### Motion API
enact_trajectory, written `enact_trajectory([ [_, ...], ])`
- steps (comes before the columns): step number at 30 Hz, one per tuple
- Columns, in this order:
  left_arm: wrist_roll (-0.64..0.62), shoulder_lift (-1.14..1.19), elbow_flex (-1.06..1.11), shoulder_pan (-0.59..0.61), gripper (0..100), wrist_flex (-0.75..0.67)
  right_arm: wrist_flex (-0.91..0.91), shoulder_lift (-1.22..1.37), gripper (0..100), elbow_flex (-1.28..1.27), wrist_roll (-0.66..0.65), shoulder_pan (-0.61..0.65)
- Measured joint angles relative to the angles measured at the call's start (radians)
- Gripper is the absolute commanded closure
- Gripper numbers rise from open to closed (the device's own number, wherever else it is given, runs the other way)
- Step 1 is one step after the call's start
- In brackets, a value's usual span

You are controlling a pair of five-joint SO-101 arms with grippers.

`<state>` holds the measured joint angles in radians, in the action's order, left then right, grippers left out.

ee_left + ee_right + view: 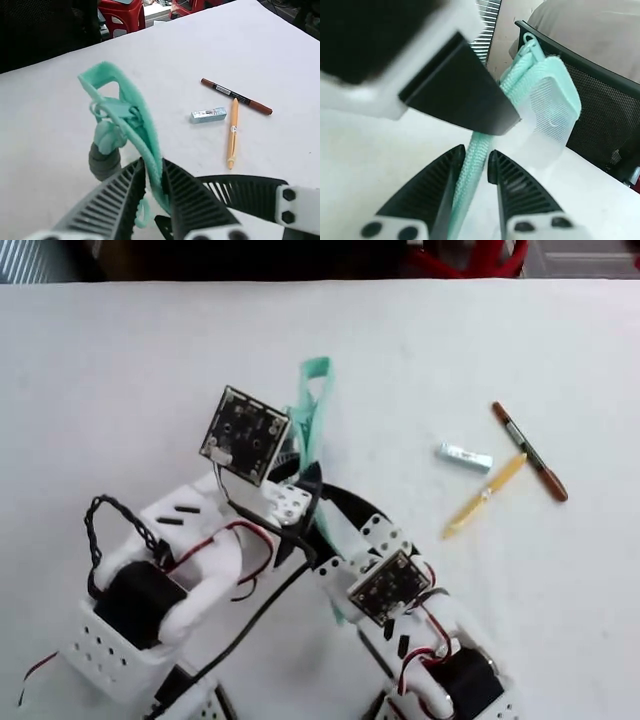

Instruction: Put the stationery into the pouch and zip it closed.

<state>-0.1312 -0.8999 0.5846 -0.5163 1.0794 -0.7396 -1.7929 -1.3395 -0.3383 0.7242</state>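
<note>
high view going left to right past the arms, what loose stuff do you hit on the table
pale blue block -> yellow pen -> brown pen

Pouch [314, 405]: mint-green, showing edge-on as a narrow strip, its near end dipping in between the two wrists.
Left arm [170, 570]: sitting at the near left, its camera board [245, 435] hanging just beside the pouch.
Right arm [400, 585]: sitting at the near right, angling in toward the left wrist.
Stationery: brown pen [530, 452], yellow pen [485, 495] and pale-blue block [463, 457] lying together, well apart from the pouch.
Worktop [120, 370]: white, carrying the stationery.
</note>
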Motion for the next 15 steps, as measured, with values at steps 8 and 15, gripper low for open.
enact_trajectory([
  [8,0.000,0.051,0.018,0.038,98,-0.196,-0.126,0.000,62.0,0.041,-0.002,0.015],
  [15,0.051,0.044,0.130,0.068,98,-0.367,-0.193,-0.008,69.4,0.184,-0.002,-0.127],
])
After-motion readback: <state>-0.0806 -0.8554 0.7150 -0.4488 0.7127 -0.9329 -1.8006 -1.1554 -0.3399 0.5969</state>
